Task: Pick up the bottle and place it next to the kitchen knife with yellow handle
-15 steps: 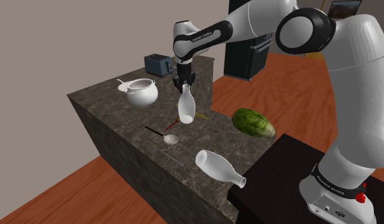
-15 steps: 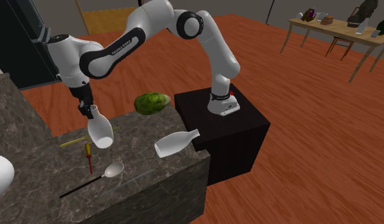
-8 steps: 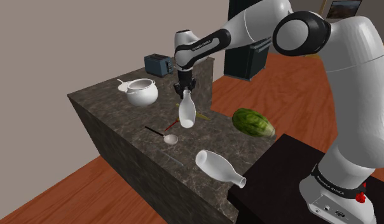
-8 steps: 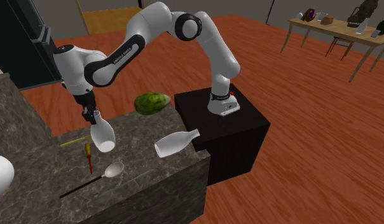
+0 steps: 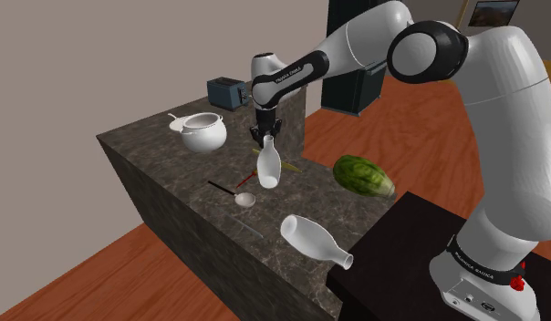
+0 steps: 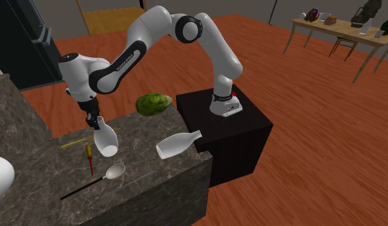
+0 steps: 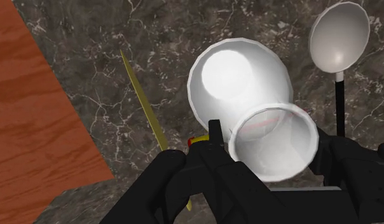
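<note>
Small white lettering on the arm (image 5: 290,71); too small to read.

Your shoulder cam sits beside & behind the stand (image 5: 392,255), looking down and left over the countertop (image 5: 155,150) at mid range. Your 2nd exterior cam faces the arm (image 6: 218,51) from across the counter, further back. Wrist cam looks straight down, v. close. All 3 share the upright white bottle (image 5: 268,166) & spoon (image 5: 245,198).

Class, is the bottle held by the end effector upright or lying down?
Upright: the bottle hangs neck-up from the end effector, base toward the counter.
</note>
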`<state>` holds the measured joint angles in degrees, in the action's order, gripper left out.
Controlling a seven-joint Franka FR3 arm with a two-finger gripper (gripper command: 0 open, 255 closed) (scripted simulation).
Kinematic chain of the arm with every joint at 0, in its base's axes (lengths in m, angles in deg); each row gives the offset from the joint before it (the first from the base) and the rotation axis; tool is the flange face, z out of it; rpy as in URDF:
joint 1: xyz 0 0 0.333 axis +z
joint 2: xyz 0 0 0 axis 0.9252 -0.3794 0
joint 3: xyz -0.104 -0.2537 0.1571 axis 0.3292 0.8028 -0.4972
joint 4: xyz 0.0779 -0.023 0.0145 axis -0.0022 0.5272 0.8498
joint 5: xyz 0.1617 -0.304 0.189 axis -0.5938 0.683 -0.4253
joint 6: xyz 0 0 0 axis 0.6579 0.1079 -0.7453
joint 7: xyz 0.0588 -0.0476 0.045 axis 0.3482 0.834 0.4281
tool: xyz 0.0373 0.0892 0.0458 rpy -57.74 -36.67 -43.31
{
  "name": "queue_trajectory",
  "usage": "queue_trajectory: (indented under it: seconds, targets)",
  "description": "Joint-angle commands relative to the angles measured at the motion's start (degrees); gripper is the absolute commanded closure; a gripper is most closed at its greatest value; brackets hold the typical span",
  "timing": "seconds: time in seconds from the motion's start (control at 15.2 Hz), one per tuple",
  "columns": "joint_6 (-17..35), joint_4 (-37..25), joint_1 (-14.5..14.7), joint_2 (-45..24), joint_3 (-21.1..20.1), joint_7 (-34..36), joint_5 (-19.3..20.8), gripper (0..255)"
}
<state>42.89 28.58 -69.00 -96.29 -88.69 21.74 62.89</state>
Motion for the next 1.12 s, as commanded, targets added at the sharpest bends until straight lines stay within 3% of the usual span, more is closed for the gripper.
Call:
queue_trajectory:
  seconds: [0.0,0.2,0.26,0.59,0.86,1.06]
  targets:
    - [0.1,0.0,0.0,0.0,0.0,0.0,0.0,255]
    - [0.1,0.0,0.0,0.0,0.0,0.0,0.0,255]
    - [0.1,0.0,0.0,0.0,0.0,0.0,0.0,0]
    - [0.1,0.0,0.0,0.0,0.0,0.0,0.0,0]
    - [-5.3,-2.2,-0.1,3.3,-0.4,-0.4,-0.7,0]
    - [-5.3,-2.2,-0.1,3.3,-0.4,-0.4,-0.7,0]
